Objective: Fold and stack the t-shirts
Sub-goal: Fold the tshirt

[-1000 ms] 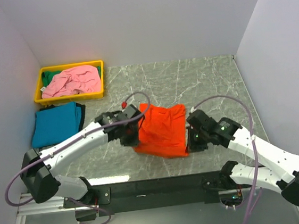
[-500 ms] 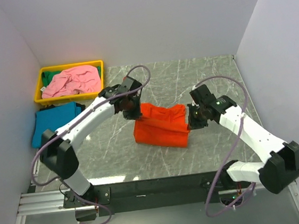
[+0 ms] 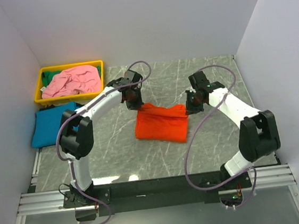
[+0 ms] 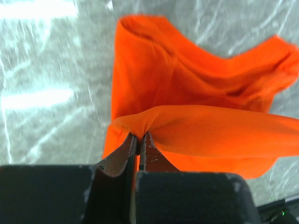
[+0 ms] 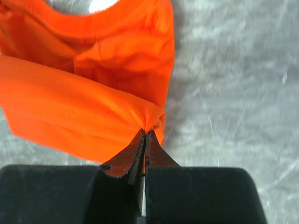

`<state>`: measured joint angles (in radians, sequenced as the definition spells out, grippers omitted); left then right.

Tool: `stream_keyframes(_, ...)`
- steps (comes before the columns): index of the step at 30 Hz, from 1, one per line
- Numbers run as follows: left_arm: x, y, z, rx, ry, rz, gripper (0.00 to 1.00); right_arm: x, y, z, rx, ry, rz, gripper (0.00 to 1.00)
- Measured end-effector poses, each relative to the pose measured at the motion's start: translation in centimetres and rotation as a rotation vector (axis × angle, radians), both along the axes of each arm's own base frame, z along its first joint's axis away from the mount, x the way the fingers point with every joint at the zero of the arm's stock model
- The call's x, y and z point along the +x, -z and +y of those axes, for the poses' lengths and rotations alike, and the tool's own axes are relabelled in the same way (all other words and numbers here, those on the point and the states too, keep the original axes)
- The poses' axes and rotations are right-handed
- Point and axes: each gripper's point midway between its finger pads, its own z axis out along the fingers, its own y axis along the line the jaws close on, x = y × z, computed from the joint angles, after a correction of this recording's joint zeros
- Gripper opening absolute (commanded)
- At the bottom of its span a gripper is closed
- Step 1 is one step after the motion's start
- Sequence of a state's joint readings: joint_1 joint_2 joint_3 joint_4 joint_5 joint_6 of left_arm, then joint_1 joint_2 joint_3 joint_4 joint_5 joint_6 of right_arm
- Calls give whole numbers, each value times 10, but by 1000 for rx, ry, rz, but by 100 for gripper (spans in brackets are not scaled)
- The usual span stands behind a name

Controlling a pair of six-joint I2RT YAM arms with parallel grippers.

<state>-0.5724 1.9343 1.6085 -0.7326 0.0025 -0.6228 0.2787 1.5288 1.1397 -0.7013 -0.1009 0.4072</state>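
While the left tool (image 3: 133, 100) and right tool (image 3: 192, 106) each pinch a raised corner of the orange t-shirt (image 3: 162, 128) on the surface (image 3: 215, 78), keeping that edge taut and level should land the fold square; the yellow tray (image 3: 68, 66) holds the crumpled pink t-shirt (image 3: 72, 81); the teal t-shirt (image 3: 54, 126) lies just beside it; left wrist view: jaws pressed onto bunched cloth; right wrist view: likewise.

The orange t-shirt (image 3: 160, 126) is soft, matt cloth that creases into smooth rolls (a ribbed, stitched edge shows in the right wrist view). The pink t-shirt (image 3: 71, 81) and teal t-shirt (image 3: 54, 126) look like the same dull cloth. The counter (image 3: 116, 147) is smooth and marble-patterned, with a faint sheen. The yellow tray (image 3: 70, 96) is glossy plastic. The fingers (image 4: 119, 157) are dark, matt and scuffed pale at the edges. The left arm (image 3: 96, 106) has a smooth white shell.
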Motion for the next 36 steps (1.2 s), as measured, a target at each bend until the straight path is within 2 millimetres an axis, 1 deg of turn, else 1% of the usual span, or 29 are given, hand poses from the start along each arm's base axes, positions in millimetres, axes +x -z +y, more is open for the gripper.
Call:
stream_keyframes(2,9,4,1,-8,-17,-10,1,9,8,1,-2,-3,-2,4)
stream_keyframes(5,22,10,2,-23,-42,-25,6,19,21,2,-7,-5,6,9)
stream_keyframes(6,25,12,2,-27,-45,-30,12,22,25,2,-8,-6,5,12)
stream_keyframes(8,31,16,2,-33,-54,-38,18,27,31,2,-10,-4,4,18)
stream_keyframes(9,34,19,2,-34,-57,-41,26,29,33,1,-13,-1,1,22)
stream_keyframes(11,39,22,2,-31,-63,-51,32,33,33,-2,-23,7,-14,27)
stream_keyframes(12,41,23,3,-29,-68,-57,39,36,32,-3,-26,12,-24,30)
stream_keyframes(13,42,23,4,-23,-74,-62,44,38,31,-5,-32,16,-34,32)
stream_keyframes(14,44,22,6,-19,-79,-68,51,40,30,-7,-38,20,-43,32)
stream_keyframes(15,46,21,7,-14,-86,-79,67,42,28,-8,-44,22,-58,34)
stream_keyframes(16,47,21,9,-6,-91,-86,72,44,24,-9,-47,25,-73,34)
stream_keyframes(18,46,18,15,5,-116,-105,82,48,8,-9,-35,19,-135,34)
stream_keyframes(20,39,12,23,7,-130,-122,83,51,-19,-4,8,-7,-231,34)
stream_keyframes(23,22,-9,32,-28,-130,-171,78,48,-58,13,119,-83,-376,34)
stream_keyframes(24,16,-17,31,-52,-121,-191,70,45,-67,22,168,-120,-417,34)
stream_keyframes(25,10,-25,29,-87,-107,-213,65,42,-73,30,212,-157,-443,34)
stream_keyframes(26,4,-32,26,-125,-89,-242,61,39,-73,38,255,-194,-457,33)
stream_keyframes(27,-3,-37,20,-164,-61,-260,53,36,-71,44,288,-223,-458,33)
stream_keyframes(28,-8,-39,14,-196,-37,-267,52,31,-64,52,330,-260,-446,33)
stream_keyframes(29,-13,-40,7,-226,-5,-274,49,26,-54,59,366,-291,-421,33)
stream_keyframes(30,-16,-37,-2,-252,26,-271,42,20,-42,65,400,-318,-390,33)
stream_keyframes(33,-19,-20,-26,-311,97,-237,33,6,-8,77,475,-369,-268,32)
stream_keyframes(36,-15,7,-39,-334,131,-195,31,2,18,84,513,-391,-181,31)
